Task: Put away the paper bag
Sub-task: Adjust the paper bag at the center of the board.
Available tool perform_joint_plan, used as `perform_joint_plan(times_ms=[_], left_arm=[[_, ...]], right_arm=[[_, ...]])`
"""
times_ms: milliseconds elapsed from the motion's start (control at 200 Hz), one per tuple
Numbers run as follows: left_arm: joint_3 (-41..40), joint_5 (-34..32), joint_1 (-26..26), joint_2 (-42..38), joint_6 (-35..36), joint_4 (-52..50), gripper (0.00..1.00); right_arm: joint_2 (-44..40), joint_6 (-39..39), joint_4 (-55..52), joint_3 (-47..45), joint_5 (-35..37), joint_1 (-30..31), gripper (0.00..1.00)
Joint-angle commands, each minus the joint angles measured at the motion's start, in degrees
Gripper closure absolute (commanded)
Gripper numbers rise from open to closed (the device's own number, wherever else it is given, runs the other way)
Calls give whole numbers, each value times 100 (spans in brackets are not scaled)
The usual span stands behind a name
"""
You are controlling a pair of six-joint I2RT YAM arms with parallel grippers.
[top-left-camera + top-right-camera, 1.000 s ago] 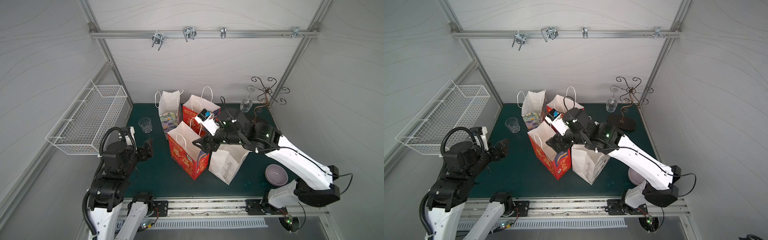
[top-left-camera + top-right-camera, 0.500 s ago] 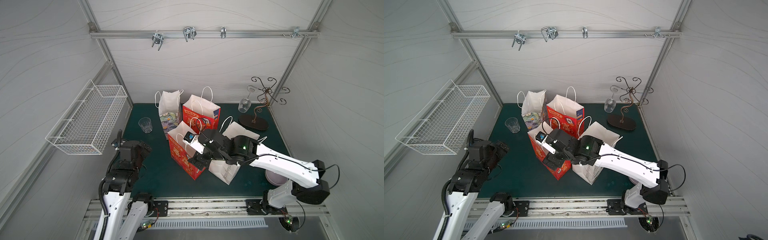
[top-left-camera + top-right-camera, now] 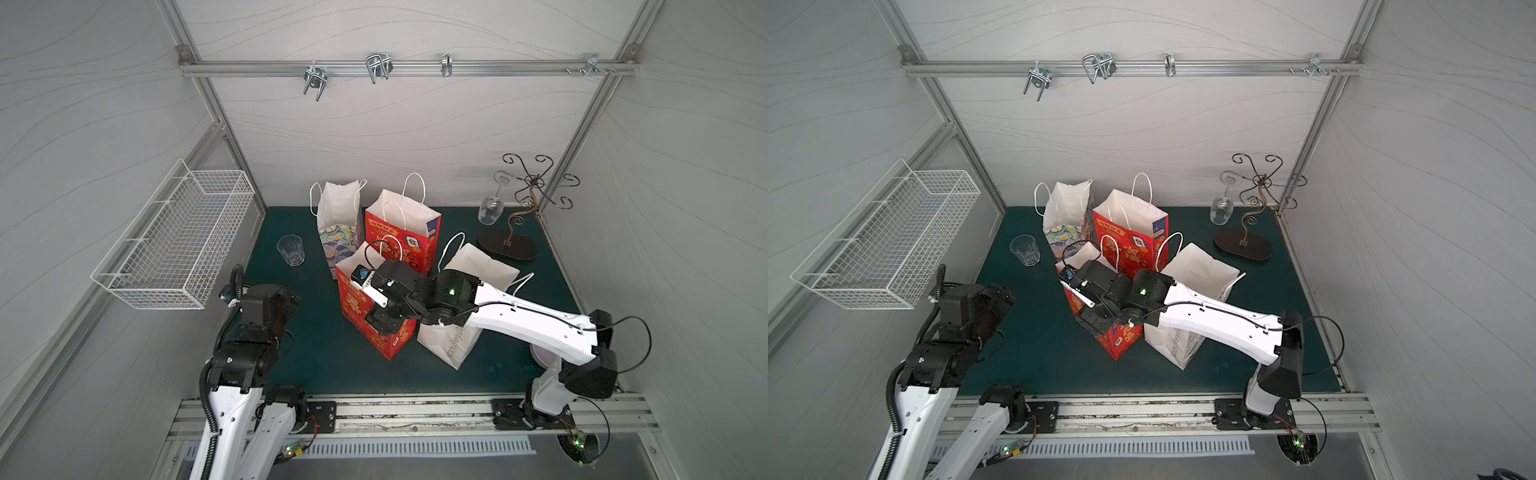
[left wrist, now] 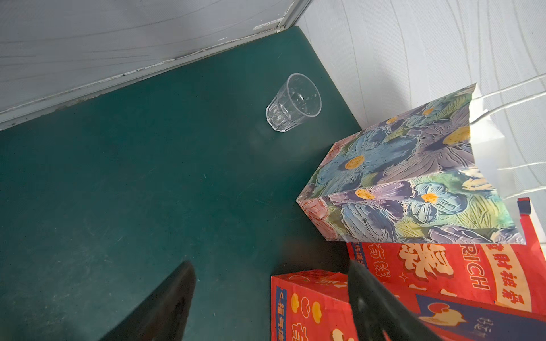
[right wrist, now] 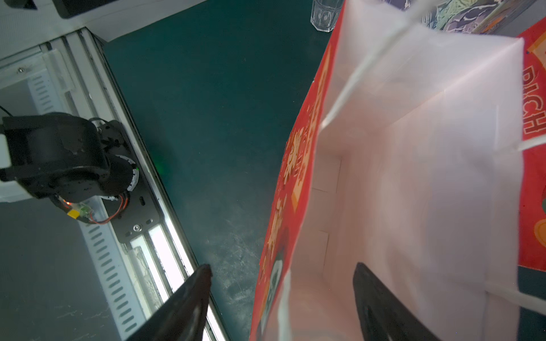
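Observation:
Several paper bags stand on the green mat. The nearest red paper bag (image 3: 361,307) (image 3: 1121,336) stands upright and open, its white inside (image 5: 413,177) bare. My right gripper (image 3: 380,322) (image 5: 282,267) is open and straddles this bag's front wall. One finger hangs inside the bag and one outside, and neither presses the paper. My left gripper (image 3: 286,303) (image 4: 271,264) is open and holds nothing. It hovers over the mat left of that bag, whose corner (image 4: 310,307) shows between its fingers.
A second red bag (image 3: 405,232) and a floral bag (image 3: 338,232) stand behind; a white bag (image 3: 457,340) stands under my right arm. A tumbler (image 3: 291,249) is at the left. Wine-glass stand (image 3: 507,245) at back right. Wire basket (image 3: 174,245) on left wall, hooks (image 3: 378,68) overhead.
My right gripper came down and forward from over the near red bag's open top to its front wall, its jaws narrowing somewhat. My left arm dropped lower and turned toward the bags.

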Motion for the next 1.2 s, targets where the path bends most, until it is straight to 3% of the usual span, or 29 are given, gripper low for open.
perform_joint_plan(times_ms=[0, 290, 440, 510, 630, 715, 845, 996, 1196], left_arm=[[22, -191, -14, -30, 28, 247, 18], [35, -349, -18, -172, 732, 348, 17], [-23, -192, -13, -579, 2227, 846, 15], [-83, 13, -11, -800, 3118, 1070, 14], [-173, 862, -13, -1167, 4283, 1379, 12], [-224, 1552, -20, -1380, 4903, 1366, 12], [-54, 1917, -18, -1590, 5503, 907, 10], [273, 1966, -14, -1729, 6052, 253, 8], [374, 1735, -18, -1883, 5875, 196, 9]], right_arm=[[131, 133, -130, 225, 98, -5, 36], [109, -90, -165, 223, -414, -203, 67], [-57, -658, 2, 131, -1191, -468, 86], [-120, -1063, 32, 85, -1456, -522, 90], [-193, -1815, 6, 48, -1607, -528, 100], [-209, -2246, -38, 61, -1891, -540, 100], [-238, -2603, -82, 96, -2456, -670, 100], [-261, -2874, -99, 25, -2975, -900, 100], [-183, -3047, -113, 81, -2822, -927, 100]])
